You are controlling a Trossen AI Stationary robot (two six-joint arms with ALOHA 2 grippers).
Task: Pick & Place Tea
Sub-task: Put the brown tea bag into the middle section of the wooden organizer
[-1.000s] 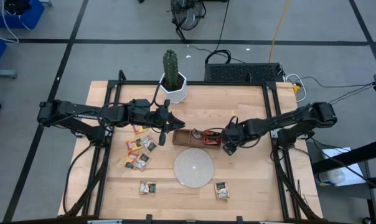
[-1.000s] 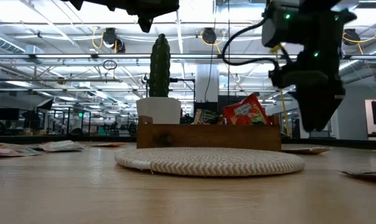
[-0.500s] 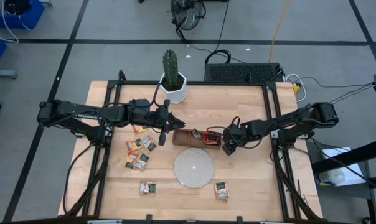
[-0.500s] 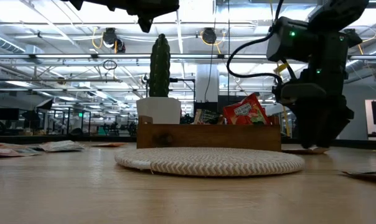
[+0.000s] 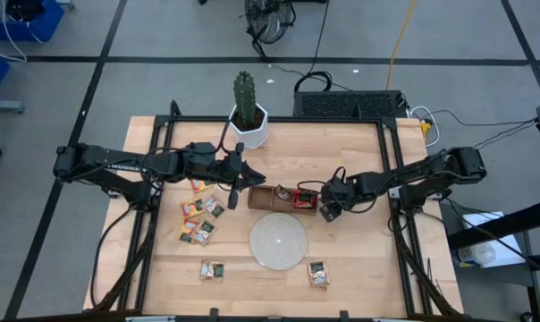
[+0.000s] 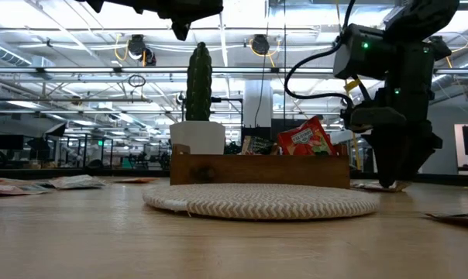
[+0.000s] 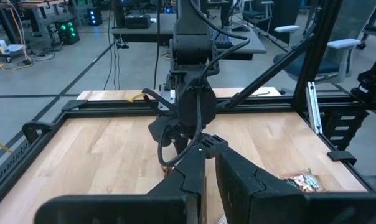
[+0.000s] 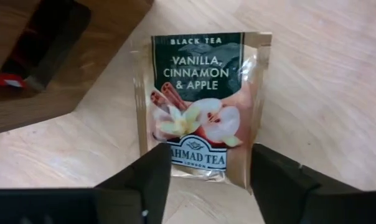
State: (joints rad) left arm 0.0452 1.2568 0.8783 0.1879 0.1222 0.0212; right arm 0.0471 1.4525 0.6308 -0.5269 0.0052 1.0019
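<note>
I'd call the job maybe a third done, prob less. The wooden tray [image 5: 282, 197] at counter centre already holds approx 2 sachets [image 5: 300, 198], a red one standing up plainly in the low view [image 6: 304, 140]; rest of the tea is loose on the counter [image 5: 359, 268]. My right gripper [image 5: 329, 212] is down at the tray's 3 o'clock end, fingers [image 8: 147, 177] spread either side of a vanilla-cinnamon-apple sachet [image 8: 202, 106] lying flat on the wood; not pinching it yet as far as I can see, the sachet's bottom edge sits between the tips. So I judge this as mid-pick, w/ the lift and drop into the tray left. Left gripper [image 5: 233, 190] hangs above the counter at the tray's 9 o'clock side, fingers [image 7: 194, 174] nearly pressed together, nothing in them. Count of loose tea from the high view: cluster at 9 o'clock of the woven disc [image 5: 278, 241], approx 5 [image 5: 201, 219], overlapping so can't be exact; 1 at 7 o'clock [image 5: 212, 269]; 1 at 5 o'clock [image 5: 318, 273]; plus the one under the right gripper. Also 1 tray, 1 disc, 1 potted cactus [image 5: 246, 112] at 12 o'clock.
</note>
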